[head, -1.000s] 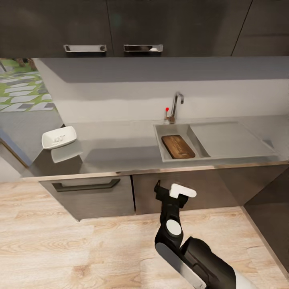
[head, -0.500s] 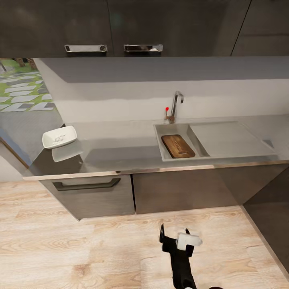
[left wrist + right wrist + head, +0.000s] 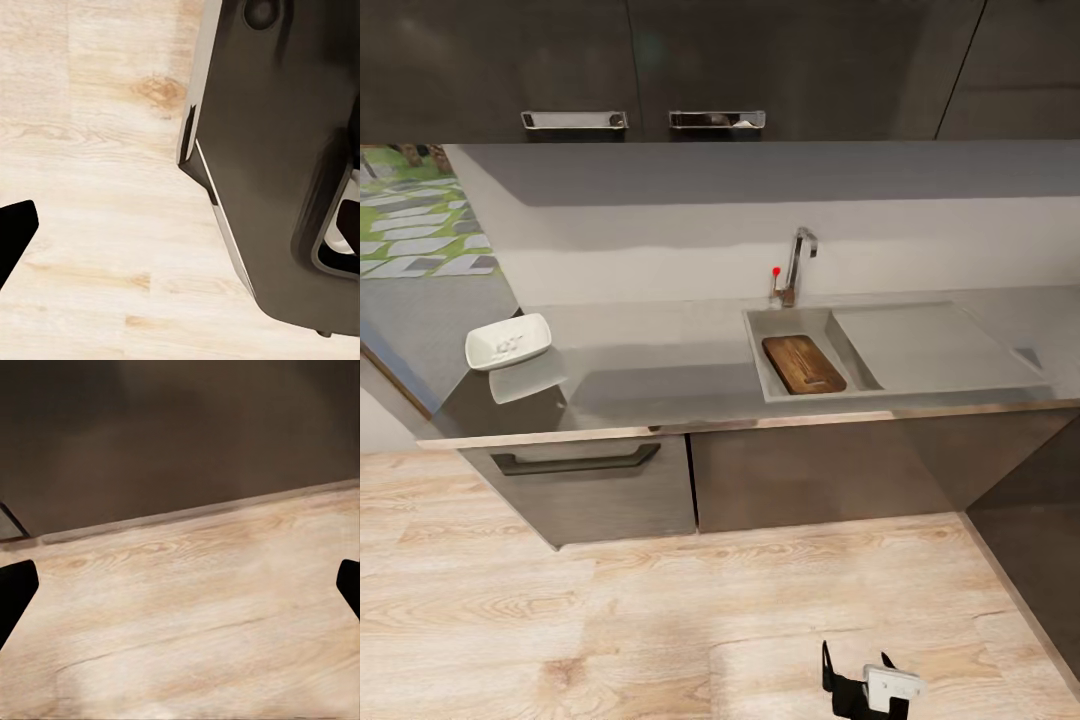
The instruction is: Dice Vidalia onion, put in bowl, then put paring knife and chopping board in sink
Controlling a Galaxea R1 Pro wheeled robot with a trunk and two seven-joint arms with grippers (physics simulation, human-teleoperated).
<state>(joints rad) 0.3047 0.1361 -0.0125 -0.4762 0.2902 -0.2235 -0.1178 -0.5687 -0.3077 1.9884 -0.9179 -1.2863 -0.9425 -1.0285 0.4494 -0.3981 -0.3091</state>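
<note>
Nearly done, by the look of it. Long grey countertop [image 3: 650,375] over dark cabinets, pale wood floor below. Sink [image 3: 800,325] set into it, with the brown chopping board [image 3: 803,364] lying inside. White bowl [image 3: 508,342] far along at the end. No knife to be seen; next, a check for it. Right gripper [image 3: 180,585] down low, spread wide, holding nothing. Left gripper: cannot tell.

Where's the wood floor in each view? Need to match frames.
Head view: wood floor across the bottom, below the dark cabinets.
Left wrist view: wood floor beside the robot's dark body.
Right wrist view: lower half, under the cabinets.
Shared landmark: the cabinet-floor edge, head and right wrist.
</note>
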